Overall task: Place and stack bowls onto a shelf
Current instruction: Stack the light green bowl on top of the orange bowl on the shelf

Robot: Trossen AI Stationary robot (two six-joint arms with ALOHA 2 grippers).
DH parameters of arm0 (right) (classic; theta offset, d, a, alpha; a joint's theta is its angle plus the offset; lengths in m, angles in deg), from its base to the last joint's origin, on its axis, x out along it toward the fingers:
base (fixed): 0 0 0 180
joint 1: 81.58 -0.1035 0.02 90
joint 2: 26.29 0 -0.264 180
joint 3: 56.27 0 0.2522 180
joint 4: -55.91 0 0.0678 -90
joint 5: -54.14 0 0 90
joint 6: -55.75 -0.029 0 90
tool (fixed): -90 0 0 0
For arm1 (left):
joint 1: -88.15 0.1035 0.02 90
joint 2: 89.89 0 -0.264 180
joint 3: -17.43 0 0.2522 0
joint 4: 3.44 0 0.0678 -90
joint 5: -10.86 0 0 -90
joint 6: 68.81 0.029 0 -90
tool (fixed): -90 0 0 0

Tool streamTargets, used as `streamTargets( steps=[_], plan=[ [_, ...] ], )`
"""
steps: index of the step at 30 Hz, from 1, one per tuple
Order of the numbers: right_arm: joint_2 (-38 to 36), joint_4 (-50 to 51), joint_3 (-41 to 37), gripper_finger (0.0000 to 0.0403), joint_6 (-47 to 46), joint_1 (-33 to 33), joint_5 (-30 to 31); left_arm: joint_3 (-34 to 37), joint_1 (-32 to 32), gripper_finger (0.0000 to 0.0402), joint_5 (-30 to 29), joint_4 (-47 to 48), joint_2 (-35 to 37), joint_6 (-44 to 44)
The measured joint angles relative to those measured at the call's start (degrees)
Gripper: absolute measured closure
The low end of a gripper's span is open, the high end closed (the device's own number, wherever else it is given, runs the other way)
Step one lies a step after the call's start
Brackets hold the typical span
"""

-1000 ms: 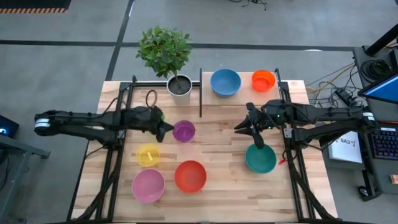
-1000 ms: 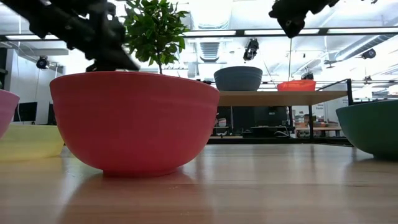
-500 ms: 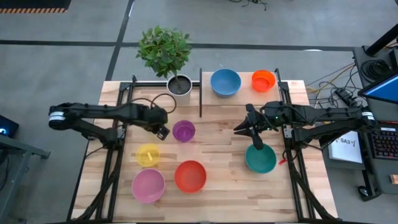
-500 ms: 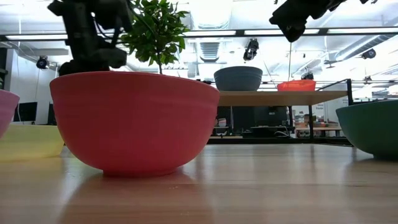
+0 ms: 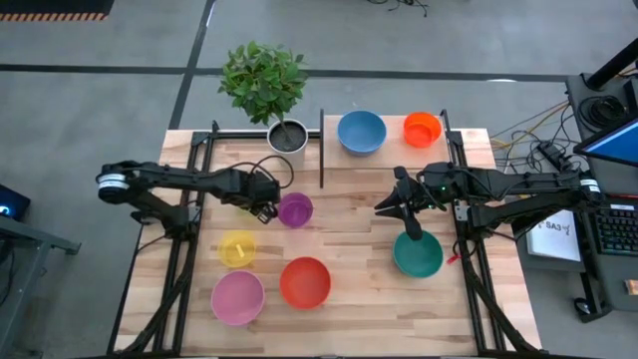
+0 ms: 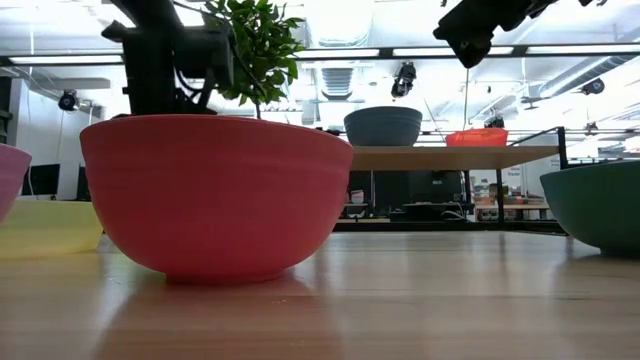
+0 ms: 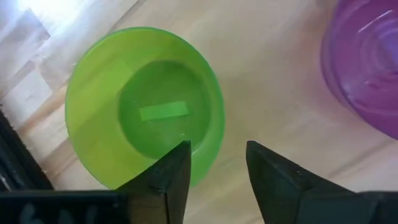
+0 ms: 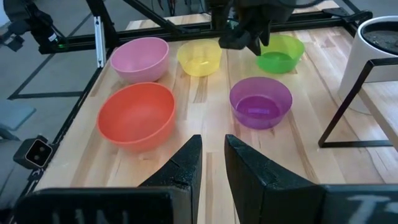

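The lime green bowl (image 7: 143,106) rests on its base on the table, left of the purple bowl (image 5: 294,209). My left gripper (image 7: 217,149) is open and points down over the lime bowl's rim, one finger over the inside and one outside. It hides the bowl in the high view (image 5: 264,205). My right gripper (image 5: 399,219) is nearly closed, raised above the table just beyond the teal bowl (image 5: 418,255). The blue bowl (image 5: 361,132) and the orange bowl (image 5: 422,129) stand on the shelf (image 5: 399,158). The yellow (image 5: 237,247), red (image 5: 305,282) and pink (image 5: 237,297) bowls stand near the front.
A potted plant in a grey-white pot (image 5: 288,137) stands at the far edge, left of the shelf's black post (image 5: 321,150). Black frame rails run along both table sides (image 5: 189,249). Bare planks lie between the purple and teal bowls.
My left gripper has stayed over the lime green bowl while its arm swung in toward the table's right. The gripper has tipped from a slant to pointing nearly straight down. The bowls have not moved.
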Motion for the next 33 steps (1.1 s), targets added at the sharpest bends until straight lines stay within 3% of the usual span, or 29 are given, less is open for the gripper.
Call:
streamTargets(
  steps=[9, 22, 30, 33],
  plan=[
    [0.04, 0.01, 0.00, 0.0344, -0.11, 0.00, 0.00, 1.10, 0.14, 0.0259, -1.13, -3.58, -4.74, 1.88],
    [0.07, 0.08, 0.00, 0.0344, -0.70, 0.00, 0.00, 2.26, 0.23, 0.0320, -2.62, -6.71, -7.54, 2.14],
    [0.07, 0.10, 0.00, 0.0344, -0.68, 0.00, 0.00, 2.71, 0.23, 0.0329, -2.62, -7.52, -7.40, 2.89],
    [0.05, 0.12, 0.00, 0.0344, -0.68, -0.01, 0.00, 2.71, 0.23, 0.0357, -2.60, -7.52, -7.38, 2.99]
  ],
)
